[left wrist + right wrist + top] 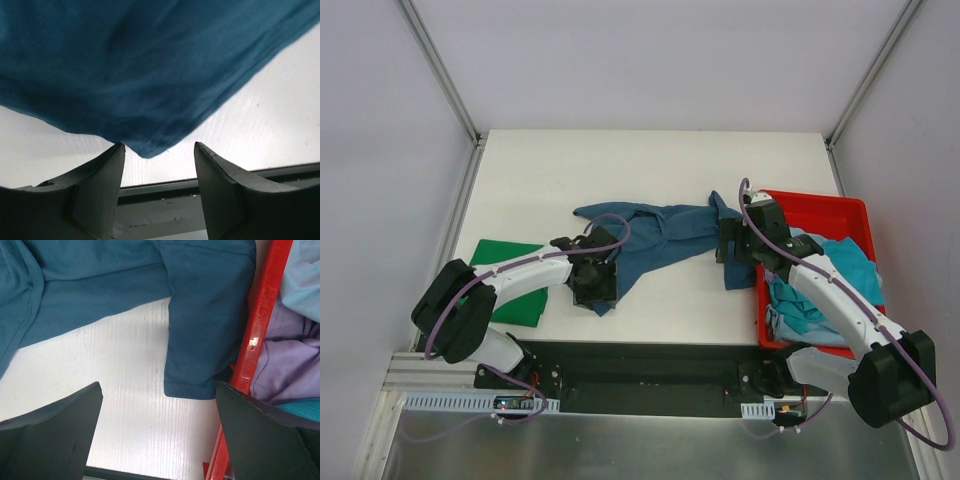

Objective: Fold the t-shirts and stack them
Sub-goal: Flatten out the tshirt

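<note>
A dark teal-blue t-shirt [655, 235] lies crumpled across the middle of the table. Its lower corner [145, 147] hangs between my left gripper's fingers without being pinched. My left gripper [596, 292] [159, 152] is open over that corner. My right gripper [733, 255] [157, 390] is open above the end of one sleeve of the shirt. That sleeve lies against the bin's wall. A bright green t-shirt [510, 280] lies folded at the left. Teal and light blue shirts [820, 275] and a lavender one [285, 370] lie in the bin.
The red plastic bin [820, 205] [260, 330] stands at the right edge, close beside my right gripper's right finger. White enclosure walls stand at the left, right and back. A black rail [640, 365] runs along the near edge.
</note>
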Tool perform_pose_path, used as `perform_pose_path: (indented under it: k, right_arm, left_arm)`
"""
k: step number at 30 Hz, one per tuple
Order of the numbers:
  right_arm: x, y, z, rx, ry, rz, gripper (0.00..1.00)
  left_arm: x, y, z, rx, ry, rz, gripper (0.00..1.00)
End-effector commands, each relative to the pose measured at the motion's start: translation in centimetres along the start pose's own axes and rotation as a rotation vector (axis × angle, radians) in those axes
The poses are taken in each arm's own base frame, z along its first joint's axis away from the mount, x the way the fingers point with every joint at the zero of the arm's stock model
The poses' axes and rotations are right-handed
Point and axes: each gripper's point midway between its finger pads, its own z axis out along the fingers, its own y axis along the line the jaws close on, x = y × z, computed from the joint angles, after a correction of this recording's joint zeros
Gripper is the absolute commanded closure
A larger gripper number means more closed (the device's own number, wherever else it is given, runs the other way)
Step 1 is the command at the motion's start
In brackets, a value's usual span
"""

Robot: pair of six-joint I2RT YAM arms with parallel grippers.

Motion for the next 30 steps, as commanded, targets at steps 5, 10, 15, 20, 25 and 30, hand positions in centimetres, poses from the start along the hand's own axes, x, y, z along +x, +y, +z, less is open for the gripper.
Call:
perform_pose_path:
  k: [5,10,15,20,25,30]
  right_arm:
    - [0.2,-1.2,-0.2,0.056,-0.029,-0.001,0.04]
    - [0.8,-2.0,-0.8,0.090,-0.010,-0.017,0.04]
    - [1.2,-2.1,-1.6,0.107,0.002,-0.043,0.02]
    - [2.2,0.3,-1.5,0.089,0.058,-0.145,0.02]
    - [5.2,2.8,0.2,0.046,0.152,-0.146,0.01]
    - [7.1,2.7,1.3,0.093,0.199,-0.138,0.07]
  left_arm:
    - [0.1,2.7,1.1,-0.183,0.033,-0.015,0.58]
    - [0.0,2.3,1.9,-0.209,0.058,0.048,1.00]
    - [-3.1,4.5,0.2,-0.322,-0.099,-0.014,1.00]
    - [-8.1,6.3,-3.5,-0.323,-0.250,-0.125,1.00]
    - [-9.2,9.0,-6.2,-0.321,-0.324,-0.223,1.00]
    - [-9.3,7.5,-7.9,-0.213,-0.345,-0.231,1.00]
